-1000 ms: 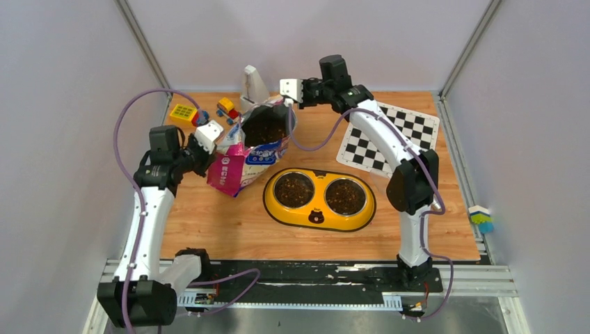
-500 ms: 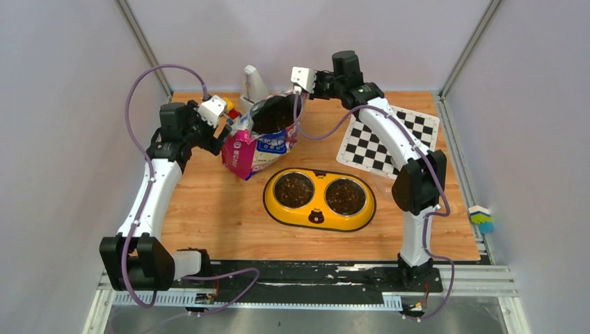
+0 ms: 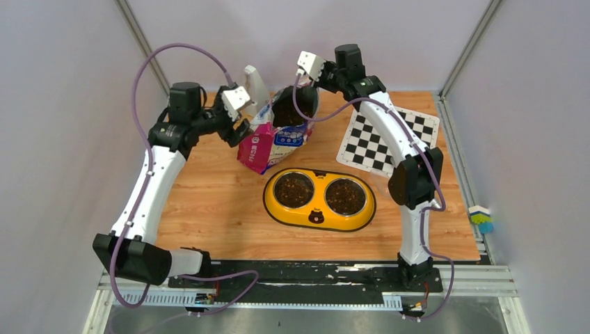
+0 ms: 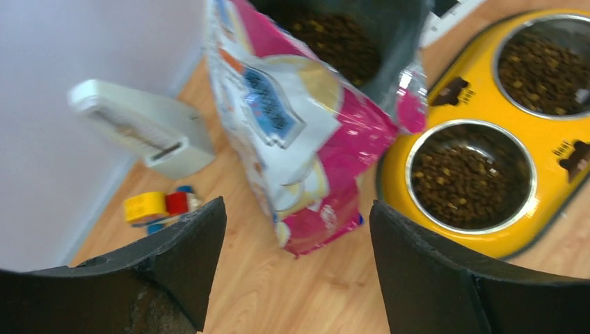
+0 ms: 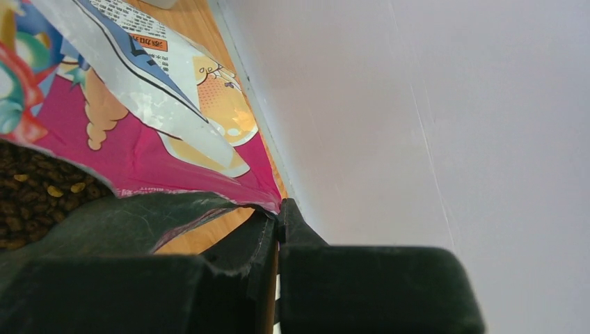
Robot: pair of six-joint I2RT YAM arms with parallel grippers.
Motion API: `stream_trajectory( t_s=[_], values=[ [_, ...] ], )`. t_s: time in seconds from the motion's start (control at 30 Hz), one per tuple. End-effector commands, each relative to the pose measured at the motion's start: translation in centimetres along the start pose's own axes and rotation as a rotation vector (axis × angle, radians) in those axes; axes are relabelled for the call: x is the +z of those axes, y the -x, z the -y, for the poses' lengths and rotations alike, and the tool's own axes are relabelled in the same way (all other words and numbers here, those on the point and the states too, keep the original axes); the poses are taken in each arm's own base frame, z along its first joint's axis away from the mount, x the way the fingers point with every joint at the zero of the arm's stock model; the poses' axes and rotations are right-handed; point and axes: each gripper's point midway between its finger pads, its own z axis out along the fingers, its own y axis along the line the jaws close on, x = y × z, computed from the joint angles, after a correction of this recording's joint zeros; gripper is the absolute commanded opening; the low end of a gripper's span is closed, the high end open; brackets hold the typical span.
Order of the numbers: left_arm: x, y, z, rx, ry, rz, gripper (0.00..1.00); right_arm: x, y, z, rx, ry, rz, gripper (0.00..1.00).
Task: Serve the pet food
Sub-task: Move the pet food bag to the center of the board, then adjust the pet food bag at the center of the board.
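Note:
The glossy pink cat-food bag (image 3: 275, 142) stands tilted at the back of the table, mouth open, with dark pet food (image 3: 289, 111) showing inside. My right gripper (image 3: 304, 82) is shut on the bag's upper rim (image 5: 268, 205). My left gripper (image 3: 241, 129) hovers open just left of the bag without touching it. In the left wrist view the bag (image 4: 306, 132) sits ahead of the spread fingers (image 4: 202, 236). Both steel bowls of the yellow feeder (image 3: 319, 217) hold pet food (image 3: 293, 189), also seen in the left wrist view (image 4: 469, 174).
A white upright object (image 3: 254, 83) stands against the back wall behind the bag. Small toy blocks (image 4: 156, 207) lie near the back left. A checkerboard sheet (image 3: 393, 136) lies at the back right. Side walls close in the table.
My left gripper has let go of the bag, opened, and swung up and right. My right gripper has pulled the bag up and to the right, standing it more upright.

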Motion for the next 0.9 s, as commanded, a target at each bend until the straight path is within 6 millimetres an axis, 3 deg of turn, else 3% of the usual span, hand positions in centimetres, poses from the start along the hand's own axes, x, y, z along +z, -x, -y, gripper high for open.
stream_trajectory(
  t_s=[0.0, 0.17, 0.23, 0.53, 0.7, 0.87],
  values=[
    [1.4, -0.8, 4.9, 0.016, -0.164, -0.044, 0.81, -4.9, 2.5, 9.4, 0.052, -0.307, 0.04, 0.0],
    [1.5, 0.0, 8.2, 0.108, -0.139, 0.024, 0.79, -4.9, 2.5, 9.3, 0.082, -0.307, 0.046, 0.0],
    [1.4, 0.0, 8.4, 0.142, -0.101, 0.028, 0.77, -4.7, 2.4, 9.1, 0.09, -0.302, 0.044, 0.0],
    [4.9, 0.5, 5.6, 0.232, 0.109, -0.003, 0.5, -3.8, 1.9, 8.0, 0.147, -0.263, 0.05, 0.0],
    [6.4, 0.4, 6.8, 0.325, 0.108, -0.036, 0.43, -3.4, 1.5, 7.7, 0.157, -0.258, 0.04, 0.0],
    [7.2, 0.3, 7.1, 0.377, 0.137, -0.051, 0.18, -3.1, 1.5, 7.7, 0.159, -0.258, 0.041, 0.0]
  ],
)
